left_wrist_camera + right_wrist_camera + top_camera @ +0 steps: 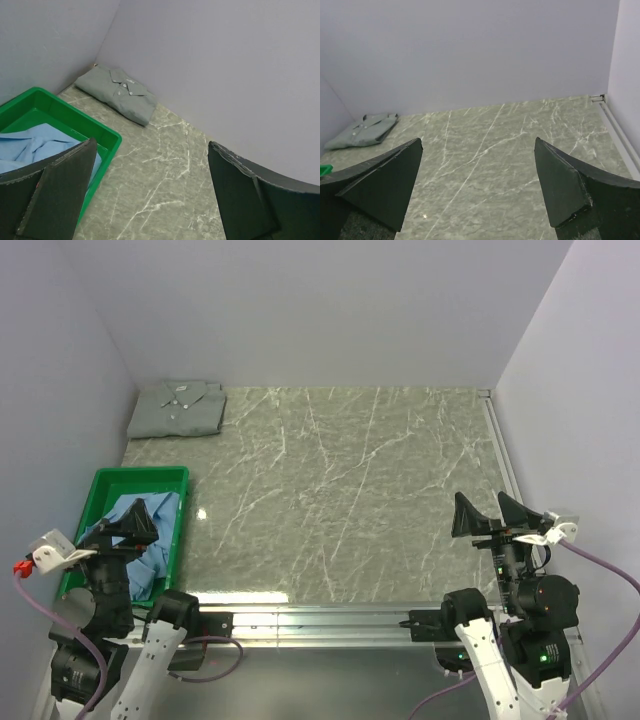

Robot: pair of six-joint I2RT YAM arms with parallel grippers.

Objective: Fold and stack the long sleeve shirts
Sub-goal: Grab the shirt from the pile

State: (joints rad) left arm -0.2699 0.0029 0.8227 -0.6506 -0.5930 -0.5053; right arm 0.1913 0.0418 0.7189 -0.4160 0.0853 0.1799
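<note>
My left gripper (118,530) has its jaws spread wide with nothing between them. It hangs over the near half of the green tray (140,474). In the left wrist view the two black fingers (60,190) frame bare marble, and the left one overlaps the tray's rim (80,114). That finger touches nothing.

The light blue shirt (160,510) lies rumpled and unfolded inside the tray, filling most of its floor, right under the left gripper. The wrist camera shows its creased cloth (30,147) just beside the left finger. The tray sits along the left edge of the worktop (340,490), towards the near left corner.

My right gripper (481,508) is also spread fully and holds nothing. It is raised over the near right part of the worktop, close to the right edge. Its wrist view (478,150) looks between the fingers across bare veined marble to the far wall.

The pale grey-green shirt (178,408) is folded into a neat rectangle, collar and buttons up. It lies flat in the far left corner of the worktop, close against both walls and well apart from the tray and from both grippers. Both wrist cameras pick it up, the left (120,95) and the right (362,131). Nothing is stacked on it.
</note>
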